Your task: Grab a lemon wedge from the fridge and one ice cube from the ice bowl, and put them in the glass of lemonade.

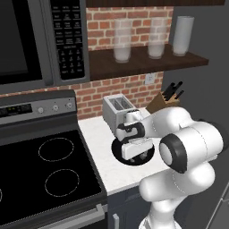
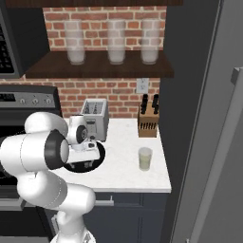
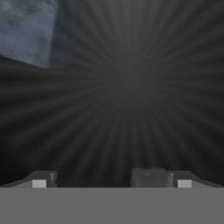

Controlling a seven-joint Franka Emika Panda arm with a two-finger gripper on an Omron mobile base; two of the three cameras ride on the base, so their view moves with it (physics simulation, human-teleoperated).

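My gripper (image 1: 136, 156) reaches down into the wide black ice bowl (image 1: 117, 155), which stands on the white counter in front of the toaster. In the hand view the bowl's dark ribbed floor (image 3: 127, 87) lies close ahead. My gripper (image 3: 111, 181) is open there, and a small greyish ice cube (image 3: 148, 177) sits between the fingers, right beside the right fingertip (image 3: 183, 181). The glass of lemonade (image 2: 145, 159) stands to the right of the bowl (image 2: 98, 159), near the counter's front edge. The fridge (image 2: 209, 118) is the tall dark wall on the right, door closed. The lemon wedge is hidden.
A silver toaster (image 1: 117, 108) stands just behind the bowl. A knife block (image 2: 147, 121) sits at the back right of the counter. The black stove top (image 1: 44, 170) lies to the left under the microwave (image 1: 36, 40). Frosted glasses (image 2: 116, 42) line the shelf above.
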